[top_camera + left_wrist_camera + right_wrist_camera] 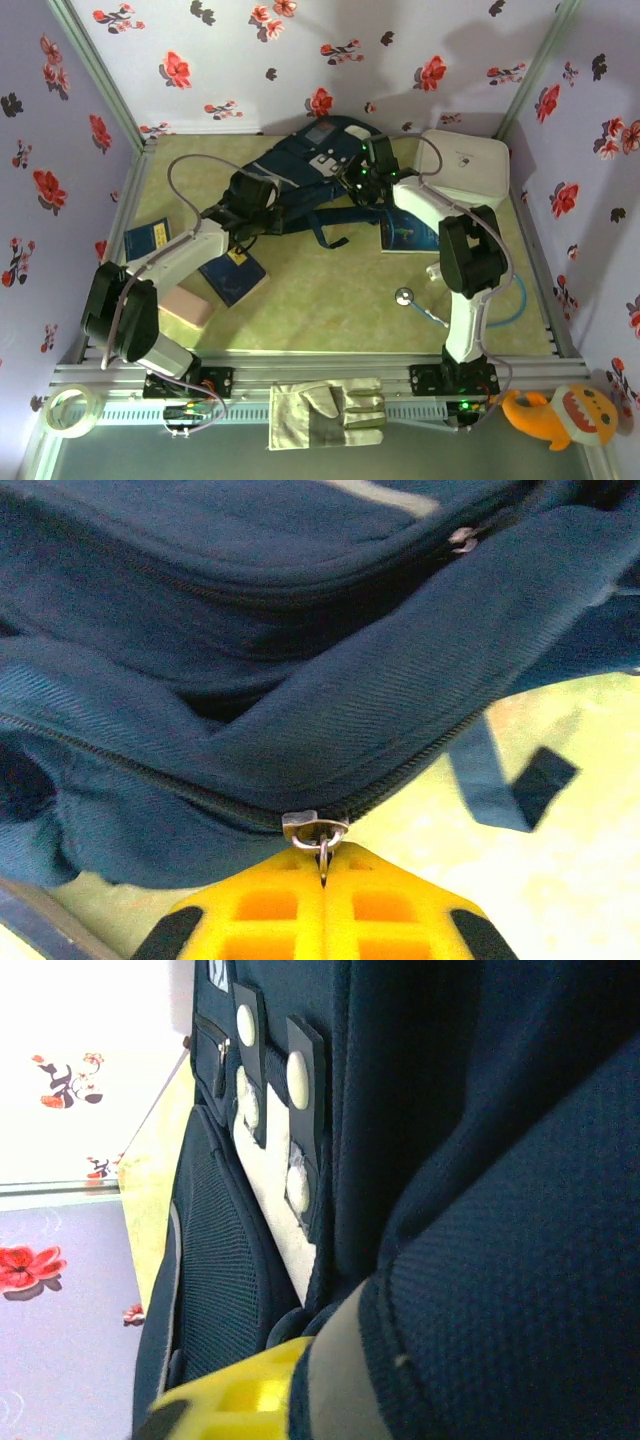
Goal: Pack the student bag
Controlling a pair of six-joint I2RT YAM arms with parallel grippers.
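Counter (330, 300); bag (305, 160) lies flat at far centre, long axis roughly left-right, slightly diagonal, straps trailing nearward; which end is top, cannot tell. Packing looks barely begun: books (232, 275) lie outside, opening the zip seems the step in hand. Left jaws clenched on zip pull (322, 832); right jaws against bag fabric, grip cannot tell.

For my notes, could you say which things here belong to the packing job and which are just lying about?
Job: student bag; its zipper pull, pinched by the left gripper; probably the nearest blue book.
Lying about: work glove, tape roll, orange plush toy.
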